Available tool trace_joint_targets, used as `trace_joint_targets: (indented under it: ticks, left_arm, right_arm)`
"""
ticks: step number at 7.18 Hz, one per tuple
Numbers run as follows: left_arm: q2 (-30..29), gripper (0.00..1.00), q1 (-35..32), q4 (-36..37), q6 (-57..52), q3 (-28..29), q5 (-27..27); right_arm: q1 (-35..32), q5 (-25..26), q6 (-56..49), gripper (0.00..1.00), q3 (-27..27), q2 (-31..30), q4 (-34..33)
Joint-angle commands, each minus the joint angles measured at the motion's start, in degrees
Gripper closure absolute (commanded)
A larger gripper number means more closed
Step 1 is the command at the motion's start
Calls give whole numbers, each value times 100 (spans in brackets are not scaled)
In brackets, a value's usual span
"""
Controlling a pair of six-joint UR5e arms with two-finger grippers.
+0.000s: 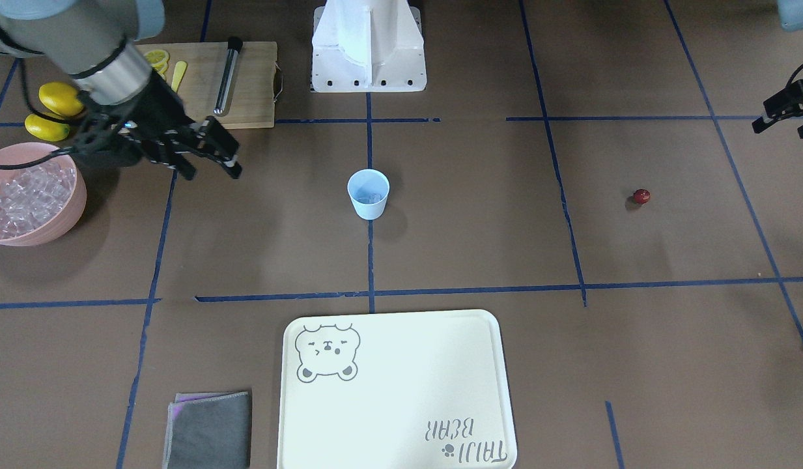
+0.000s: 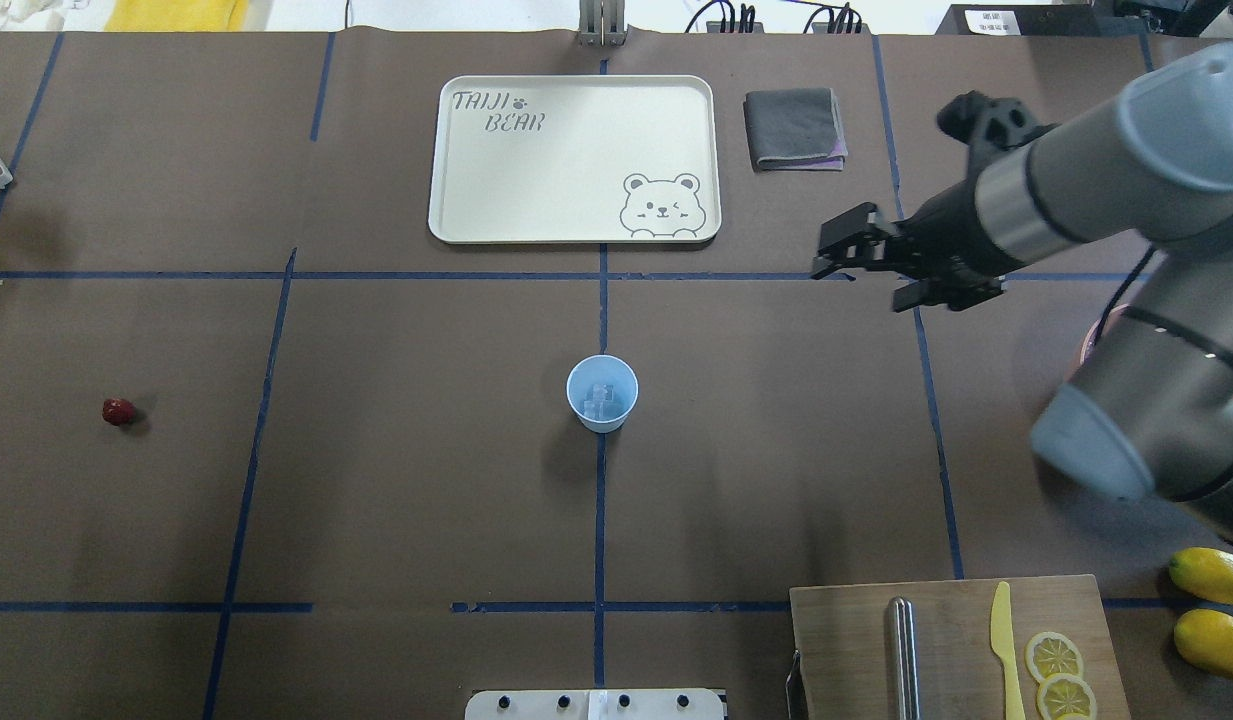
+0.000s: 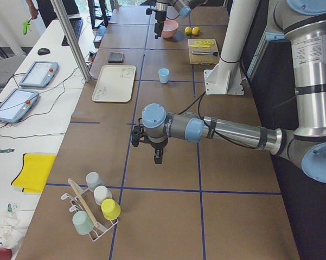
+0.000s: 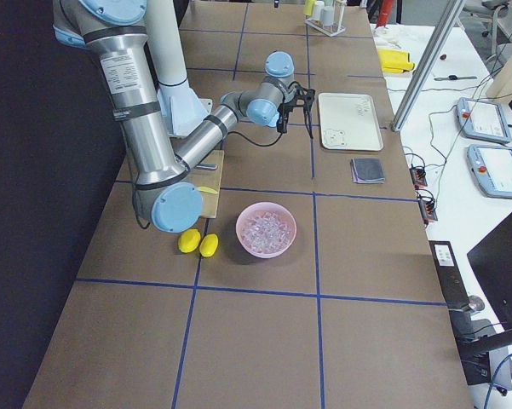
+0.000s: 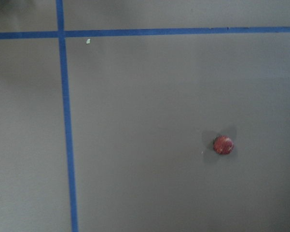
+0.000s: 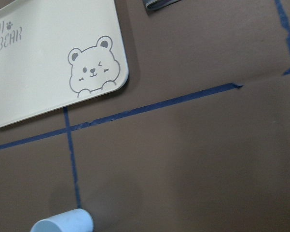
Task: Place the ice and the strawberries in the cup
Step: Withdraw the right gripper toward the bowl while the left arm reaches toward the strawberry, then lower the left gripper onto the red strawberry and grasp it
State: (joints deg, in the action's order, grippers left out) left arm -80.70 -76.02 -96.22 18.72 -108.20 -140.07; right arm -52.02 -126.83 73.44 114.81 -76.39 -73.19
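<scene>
A cream rectangular plastic tray (image 2: 566, 180) printed with a bear lies flat, with a folded grey cloth (image 2: 794, 128) just beside it. A wooden cutting board (image 2: 846, 640) carries a steel rod (image 2: 904, 660), a yellow plastic knife (image 2: 1004, 640) and a few lemon slices (image 2: 1054, 657). 2 whole yellow lemons (image 2: 1214, 575) sit beside the board, near a round pink bowl (image 1: 66, 225).

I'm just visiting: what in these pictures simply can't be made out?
Ice in the cup: overhead view, too small to count the cubes.
Pink bowl: overhead view, nearly all hidden behind the right arm.
Left gripper: front-facing view, cut off by the edge; open or shut unclear.
Strawberry: left wrist view, too blurred for surface detail.
</scene>
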Motion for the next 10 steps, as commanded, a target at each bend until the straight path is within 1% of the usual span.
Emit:
trace_joint_targets:
  ticks: [1,2,3,4,5,7,9,10]
  left_arm:
    - [-462,1,1092,-1211,1672,483,1071]
    - [-760,1,1542,-1224,2166,580,1478]
    - [-955,0,1772,-1250,2371,720,1508]
    - [-1157,0,2079,-1372,2835,861,1691]
    - [-1185,0,2352,-1478,2961,1036,2137]
    - [-1133,0,2451,-2257,3006,1501,2168]
    - [-1037,0,2504,-2305,3216,1416,2010]
    - [-897,0,2530,-2314,3208,1425,1862]
  right_arm:
    - [-1271,-832,-2288,0,60,-1197,6]
    - [-1562,-843,-3291,0,33,-1646,-11]
    - [-1852,-843,-4015,0,-63,-1964,-20]
    - [-2116,-852,-4753,0,-246,-2106,-29]
    - [-2223,-852,-4917,0,-326,-2099,-38]
    - [-2356,-870,-5127,0,-301,-2064,-300]
    - [-2383,-870,-5156,0,-283,-1924,-476]
    - [-2348,-861,-5147,0,-309,-1828,-486]
